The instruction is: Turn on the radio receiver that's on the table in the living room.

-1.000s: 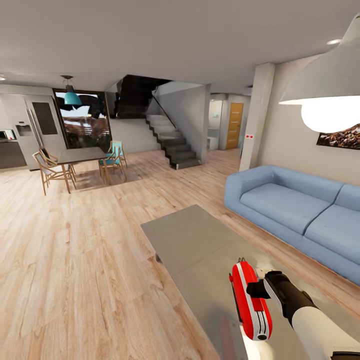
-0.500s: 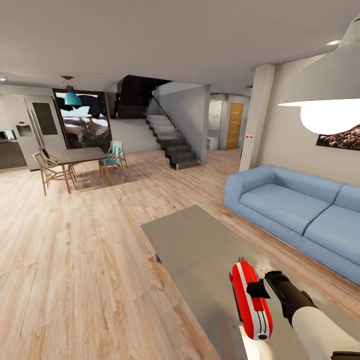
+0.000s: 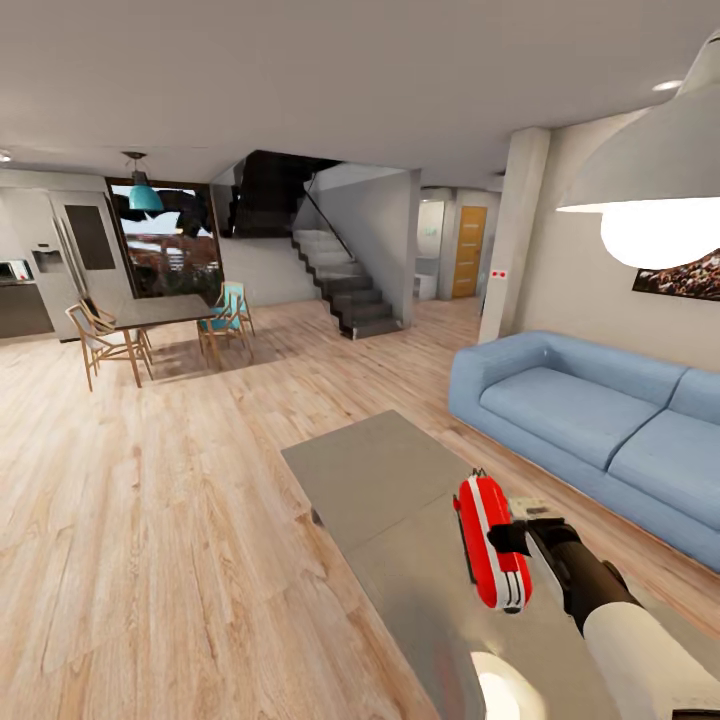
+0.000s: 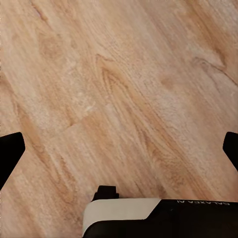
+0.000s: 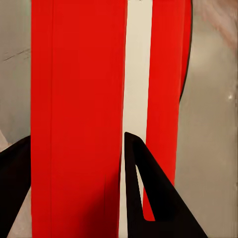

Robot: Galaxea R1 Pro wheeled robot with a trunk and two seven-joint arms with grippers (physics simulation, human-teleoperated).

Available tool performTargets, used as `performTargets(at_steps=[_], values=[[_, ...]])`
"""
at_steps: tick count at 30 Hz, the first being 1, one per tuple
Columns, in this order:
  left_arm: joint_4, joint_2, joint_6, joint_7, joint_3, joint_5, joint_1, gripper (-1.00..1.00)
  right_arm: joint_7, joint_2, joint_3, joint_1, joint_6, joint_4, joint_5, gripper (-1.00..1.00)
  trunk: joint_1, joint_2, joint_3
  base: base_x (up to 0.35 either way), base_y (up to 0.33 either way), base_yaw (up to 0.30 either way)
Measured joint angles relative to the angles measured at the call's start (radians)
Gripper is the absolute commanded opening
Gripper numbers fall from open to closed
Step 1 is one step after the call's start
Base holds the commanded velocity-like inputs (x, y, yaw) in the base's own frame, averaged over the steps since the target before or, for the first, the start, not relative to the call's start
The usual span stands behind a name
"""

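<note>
Above the grey tabletop [image 3: 380, 480], the red radio [image 3: 492, 545] is held up in the right gripper [image 3: 507, 541]. From the right wrist camera, one dark finger [image 5: 144, 193] lies against the radio's [image 5: 79, 114] white band and the other at its red side, so the gripper pinches the radio. Blue sofa [image 3: 590, 420] stands just beyond the table. Left gripper [image 4: 119, 153] hangs over the wood floor [image 4: 114, 89], fingers spread wide, nothing between them. Dining table [image 3: 160, 312] and stairs [image 3: 345, 285] lie farther back.
</note>
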Motion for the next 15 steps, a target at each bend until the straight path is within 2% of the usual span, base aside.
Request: performTargets(at_steps=[2, 4, 5, 6, 7, 8, 9, 10, 11, 12, 13, 14, 15], values=[[0.0, 0.001, 0.0, 0.0, 0.0, 0.0, 0.0, 1.0, 0.0, 0.0, 0.016, 0.0, -0.002, -0.033, 0.002, -1.0, 0.0, 0.0, 0.0, 0.0, 0.0, 0.0], [0.0, 0.001, 0.0, 0.0, 0.0, 0.0, 0.0, 1.0, -0.001, 0.001, 0.062, 0.0, -0.005, -0.057, 0.016, -1.0, 0.0, 0.0, 0.0, 0.0, 0.0, 0.0], [0.0, 0.002, 0.0, 0.0, 0.0, 0.0, 0.0, 1.0, -0.002, 0.001, 0.109, 0.0, -0.013, -0.066, 0.029, -1.0, 0.0, 0.0, 0.0, 0.0, 0.0, 0.0], [0.0, 0.002, 0.0, 0.0, 0.0, 0.0, 0.0, 1.0, -0.002, 0.002, 0.137, 0.0, -0.02, -0.071, 0.025, -1.0, 0.0, 0.0, 0.0, 0.0, 0.0, 0.0], [0.0, 0.002, 0.0, 0.0, 0.0, 0.0, 0.0, 1.0, -0.008, 0.004, 0.193, 0.0, -0.04, -0.075, 0.041, -1.0, 0.0, 0.0, 0.0, 0.0, 0.0, 0.0], [0.0, 0.002, 0.0, 0.0, 0.0, 0.0, 0.0, 1.0, -0.013, 0.006, 0.225, 0.0, -0.053, -0.078, 0.034, -1.0, 0.0, 0.0, 0.0, 0.0, 0.0, 0.0], [0.0, 0.002, 0.0, 0.0, 0.0, 0.0, 0.0, 1.0, -0.036, 0.012, 0.282, 0.001, -0.08, -0.078, 0.048, -1.0, 0.0, 0.0, 0.0, 0.0, 0.0, 0.0], [0.0, 0.002, 0.0, 0.0, 0.0, 0.0, 0.0, 1.0, -0.053, 0.016, 0.312, 0.0, -0.095, -0.082, 0.041, -1.0, 0.0, 0.0, 0.0, 0.0, 0.0, 0.0], [0.0, 0.002, 0.0, 0.0, 0.0, 0.0, 0.0, 1.0, -0.101, 0.022, 0.359, 0.0, -0.118, -0.081, 0.05, -1.0, 0.0, 0.0, 0.0, 0.0, 0.0, 0.0], [0.0, 0.002, 0.0, 0.0, 0.0, 0.0, 0.0, 1.0, -0.133, 0.026, 0.382, 0.0, -0.129, -0.084, 0.055, -1.0, 0.0, 0.0, 0.0, 0.0, 0.0, 0.0], [0.0, 0.002, 0.0, 0.0, 0.0, 0.0, 0.0, 1.0, -0.206, 0.032, 0.419, 0.0, -0.143, -0.082, 0.053, -1.0, 0.0, 0.0, 0.0, 0.0, 0.0, 0.0], [0.0, 0.002, 0.0, 0.0, 0.0, 0.0, 0.0, 1.0, -0.247, 0.037, 0.437, 0.0, -0.147, -0.083, 0.064, -1.0, 0.0, 0.0, 0.0, 0.0, 0.0, 0.0], [0.0, 0.002, 0.0, 0.0, 0.0, 0.0, 0.0, 1.0, -0.326, 0.047, 0.466, 0.0, -0.156, -0.081, 0.052, -1.0, 0.0, 0.0, 0.0, 0.0, 0.0, 0.0]])
